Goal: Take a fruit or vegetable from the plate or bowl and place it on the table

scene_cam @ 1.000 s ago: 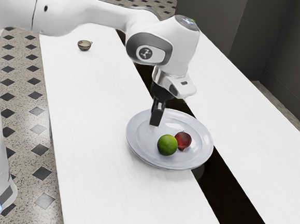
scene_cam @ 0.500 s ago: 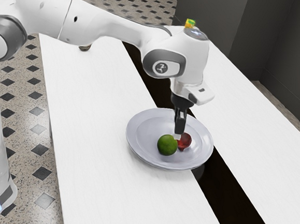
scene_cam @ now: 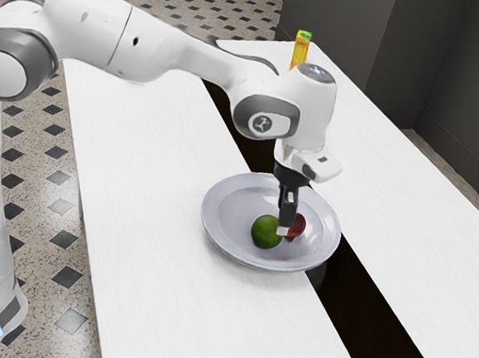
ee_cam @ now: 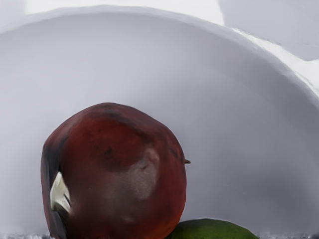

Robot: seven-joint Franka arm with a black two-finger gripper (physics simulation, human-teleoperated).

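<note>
We reach in from the exterior view's left, our gripper (scene_cam: 286,227) pointing down, tip at the dark red fruit (scene_cam: 299,224); whether its fingers stand apart or together we cannot tell; the fruit lies on the plate (scene_cam: 218,230), the lime (scene_cam: 265,233) crowding just beside it; beyond our hand rises a yellow bottle (scene_cam: 299,53).

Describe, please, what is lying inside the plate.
On the plate lie a green fruit and a red fruit. The gripper partly covers the red fruit in the exterior view; the plate's surface beneath both fruits is hidden.
</note>
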